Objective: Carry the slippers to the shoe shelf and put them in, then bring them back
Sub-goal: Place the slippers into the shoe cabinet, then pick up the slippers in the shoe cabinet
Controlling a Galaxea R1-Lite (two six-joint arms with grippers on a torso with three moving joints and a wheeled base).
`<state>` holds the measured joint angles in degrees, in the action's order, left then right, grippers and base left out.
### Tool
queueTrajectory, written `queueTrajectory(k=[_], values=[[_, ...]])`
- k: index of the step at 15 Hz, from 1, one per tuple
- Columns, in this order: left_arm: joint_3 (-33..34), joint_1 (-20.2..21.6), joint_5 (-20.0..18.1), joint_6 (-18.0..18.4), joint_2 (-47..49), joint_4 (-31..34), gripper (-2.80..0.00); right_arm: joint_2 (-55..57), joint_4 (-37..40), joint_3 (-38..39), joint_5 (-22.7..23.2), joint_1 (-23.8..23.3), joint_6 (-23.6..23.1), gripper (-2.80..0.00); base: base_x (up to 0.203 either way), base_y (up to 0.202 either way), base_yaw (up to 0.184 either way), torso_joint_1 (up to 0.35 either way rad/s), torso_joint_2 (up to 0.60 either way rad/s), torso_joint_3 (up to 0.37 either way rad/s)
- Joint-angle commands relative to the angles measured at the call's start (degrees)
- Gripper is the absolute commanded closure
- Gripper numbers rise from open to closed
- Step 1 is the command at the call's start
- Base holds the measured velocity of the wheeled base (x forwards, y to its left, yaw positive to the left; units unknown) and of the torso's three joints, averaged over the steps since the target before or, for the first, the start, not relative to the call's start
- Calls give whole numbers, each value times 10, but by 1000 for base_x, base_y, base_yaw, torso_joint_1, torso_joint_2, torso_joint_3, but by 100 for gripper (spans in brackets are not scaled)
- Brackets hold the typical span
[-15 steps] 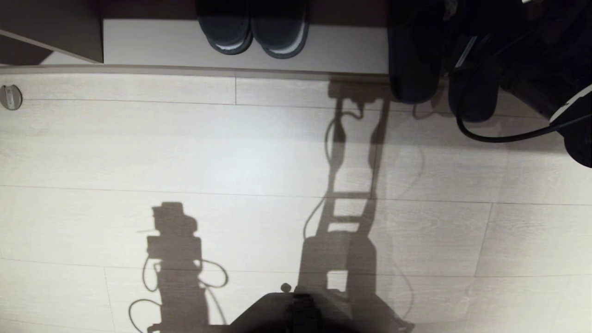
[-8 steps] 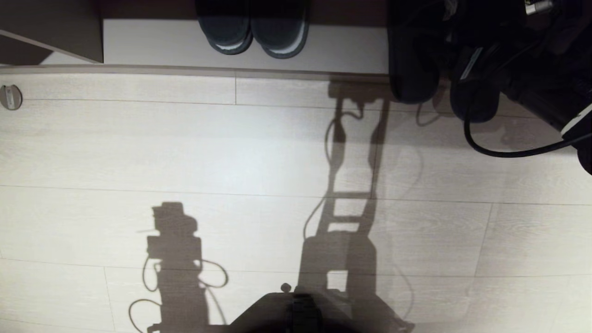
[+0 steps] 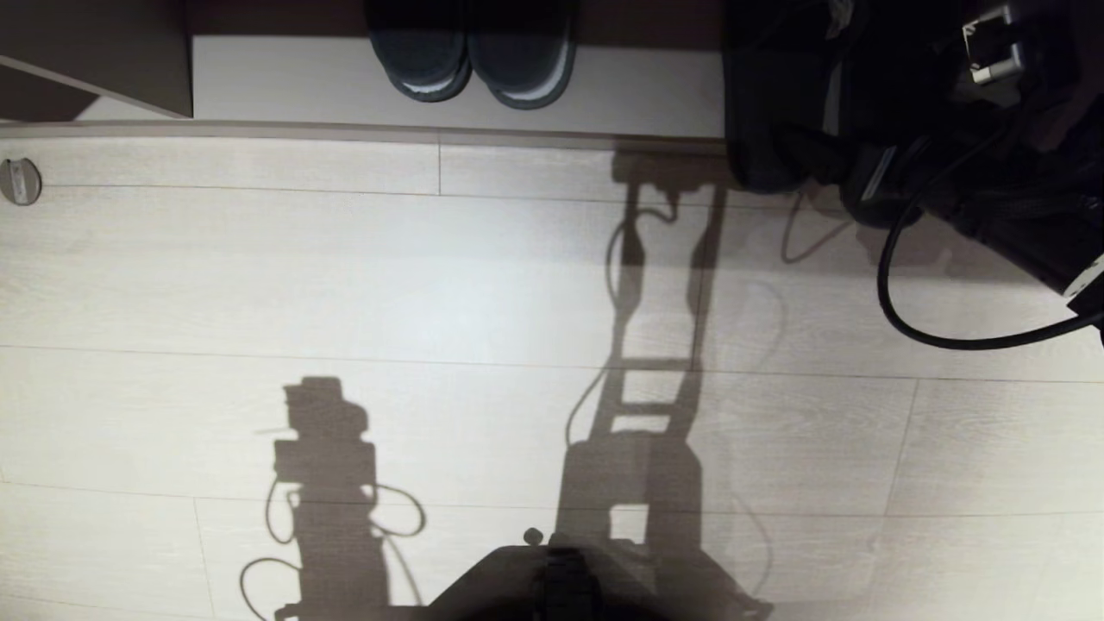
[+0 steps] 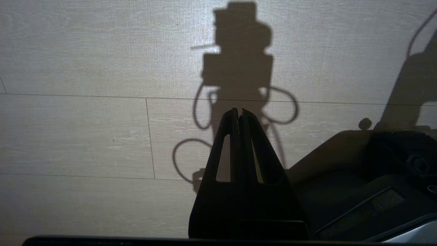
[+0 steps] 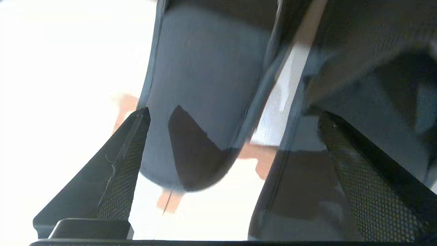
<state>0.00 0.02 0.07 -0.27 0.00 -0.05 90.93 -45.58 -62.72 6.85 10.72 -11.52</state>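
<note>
The two grey-blue slippers (image 5: 205,78) lie side by side at the right end of the shoe shelf (image 3: 302,86), their heels (image 3: 763,168) sticking out over the floor. My right gripper (image 5: 233,114) hovers open just over the heels. One finger is beside the outer edge of one slipper and the other finger is above the second slipper (image 5: 300,177). Nothing is gripped. In the head view the right arm (image 3: 992,216) covers much of the pair. My left gripper (image 4: 239,110) is shut and empty, parked over bare floor beside my base.
Another pair of slippers with whitish lining (image 3: 470,60) stands on the shelf's pale base board further left. An upright panel (image 3: 95,60) closes the shelf's left end. A black cable (image 3: 949,341) loops under the right arm. A round fitting (image 3: 19,181) sits in the floor.
My right arm has swung over the slippers and now covers more of the right-hand heel. Its cable loop hangs lower in the picture. The slippers and the left arm have not moved.
</note>
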Motion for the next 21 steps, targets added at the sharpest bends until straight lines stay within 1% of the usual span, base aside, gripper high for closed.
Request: queueTrajectory(k=[1, 4, 6, 9, 11, 13, 15, 19, 21], values=[[0, 1, 0, 0, 0, 0, 0, -17, -4, 20, 1, 0, -1, -280, 0, 0, 0, 0, 0, 0], [0, 1, 0, 0, 0, 0, 0, -53, -2, 50, 1, 0, -1, -280, 0, 0, 0, 0, 0, 0], [0, 0, 0, 0, 0, 0, 0, -102, 8, 77, 2, -1, -1, -280, 0, 0, 0, 0, 0, 0], [0, 0, 0, 0, 0, 0, 0, -184, 58, 122, 16, -1, 4, -280, 0, 0, 0, 0, 0, 0], [0, 0, 0, 0, 0, 0, 0, -234, 74, 152, 26, 0, 10, -280, 0, 0, 0, 0, 0, 0], [0, 0, 0, 0, -1, 0, 0, -277, 87, 170, 25, 0, 17, -280, 0, 0, 0, 0, 0, 0], [0, 1, 0, 0, 0, 0, 0, -340, 127, 193, 25, 0, 19, -280, 0, 0, 0, 0, 0, 0], [0, 0, 0, -1, -1, 0, 0, -485, 182, 273, 24, -1, 19, -280, 0, 0, 0, 0, 0, 0], [0, 0, 0, -1, -1, 0, 0, -568, 239, 298, 26, 0, 24, -280, 0, 0, 0, 0, 0, 0]])
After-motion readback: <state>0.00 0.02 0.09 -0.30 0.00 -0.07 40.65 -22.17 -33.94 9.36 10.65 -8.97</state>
